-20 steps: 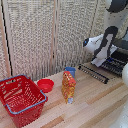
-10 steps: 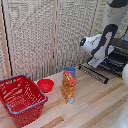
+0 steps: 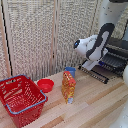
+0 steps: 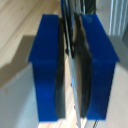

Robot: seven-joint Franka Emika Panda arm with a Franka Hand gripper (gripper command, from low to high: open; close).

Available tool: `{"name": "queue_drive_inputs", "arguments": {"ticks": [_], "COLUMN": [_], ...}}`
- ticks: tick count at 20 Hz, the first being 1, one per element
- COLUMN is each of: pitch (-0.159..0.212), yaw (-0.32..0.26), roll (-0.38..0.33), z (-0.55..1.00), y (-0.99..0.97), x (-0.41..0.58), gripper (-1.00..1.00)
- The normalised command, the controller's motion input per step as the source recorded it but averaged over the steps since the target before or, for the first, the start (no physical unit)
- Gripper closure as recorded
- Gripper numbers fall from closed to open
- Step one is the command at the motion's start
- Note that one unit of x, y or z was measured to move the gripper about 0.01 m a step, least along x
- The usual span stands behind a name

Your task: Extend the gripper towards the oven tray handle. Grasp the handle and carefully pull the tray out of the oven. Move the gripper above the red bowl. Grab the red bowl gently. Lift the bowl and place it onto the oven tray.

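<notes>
Exterior view: your tray [image 3: 102,71] juts from the oven [image 3: 116,56] at the exterior view's right, the white arm above it. Wrist view shows your claw [image 4: 73,70] clamped on the tray's edge. Red bowl [image 3: 45,85] sits well apart on the surface [image 3: 95,107].

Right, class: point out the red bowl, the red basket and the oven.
red bowl [image 3: 45,85], exterior view, its inside.
red basket [image 3: 21,98], exterior view, its mesh floor.
oven [image 3: 116,56], exterior view, its dark front.
</notes>
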Motion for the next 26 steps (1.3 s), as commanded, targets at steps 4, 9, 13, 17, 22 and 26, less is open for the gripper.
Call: {"name": "queue_drive_inputs", "arguments": {"ticks": [4, 9, 13, 17, 22, 26], "pitch": [0.000, 0.000, 0.000, -0.025, -0.008, 0.000], "yaw": [-0.010, 0.021, 0.001, -0.060, -0.062, -0.037], "roll": [0.000, 0.025, 0.127, 0.118, 0.101, 0.095], "z": [0.00, -0.02, 0.19, 0.70, 0.81, 0.86], "y": [0.19, 0.05, 0.00, 0.01, 0.03, 0.04], "x": [0.055, 0.085, 0.299, 0.384, 0.308, 0.298], "gripper": [-1.00, -1.00, -1.00, -1.00, -1.00, -1.00]}}
